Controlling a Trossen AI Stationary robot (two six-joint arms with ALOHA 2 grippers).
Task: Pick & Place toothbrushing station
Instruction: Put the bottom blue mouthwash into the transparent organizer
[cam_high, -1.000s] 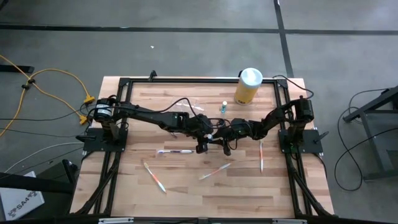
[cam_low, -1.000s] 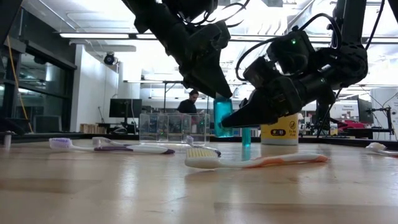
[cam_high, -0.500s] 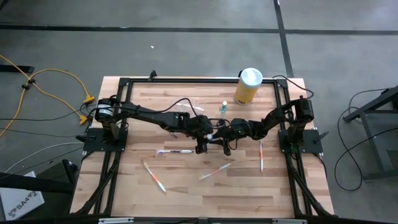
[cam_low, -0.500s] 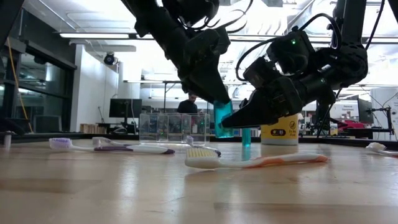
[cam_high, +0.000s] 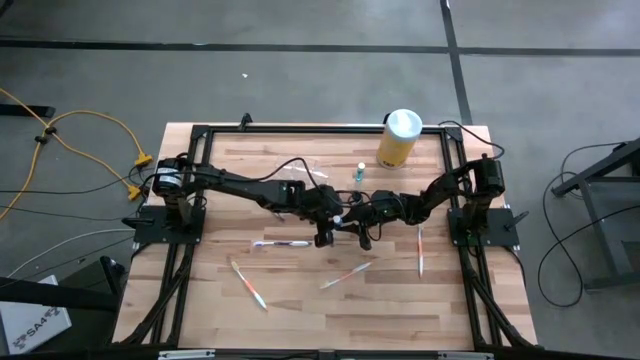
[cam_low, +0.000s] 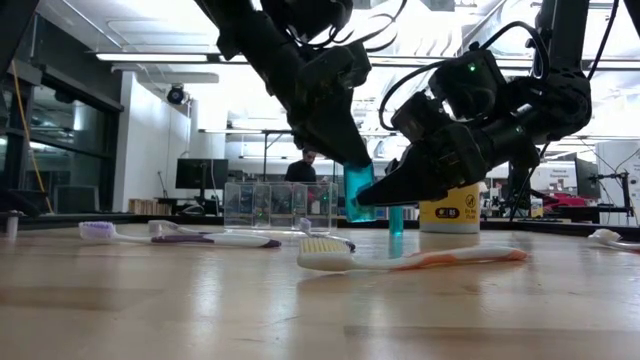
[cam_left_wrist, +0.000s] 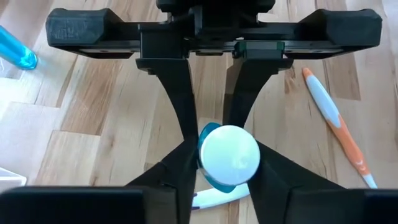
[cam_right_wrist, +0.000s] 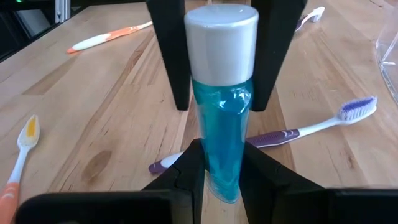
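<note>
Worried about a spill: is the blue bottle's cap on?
On. A white cap covers the top of the blue bottle, held upright by the right end effector.

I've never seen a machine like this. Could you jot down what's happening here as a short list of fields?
Setting: wooden table, two dark arms meeting mid-table
Right hand: clamped on the lower part of a blue bottle with a white cap
Left hand: at the bottle's capped end
Lying loose: orange toothbrush, purple toothbrush, others
Clear holder: farther back, untouched
Yellow canister: at the table's back edge
</note>
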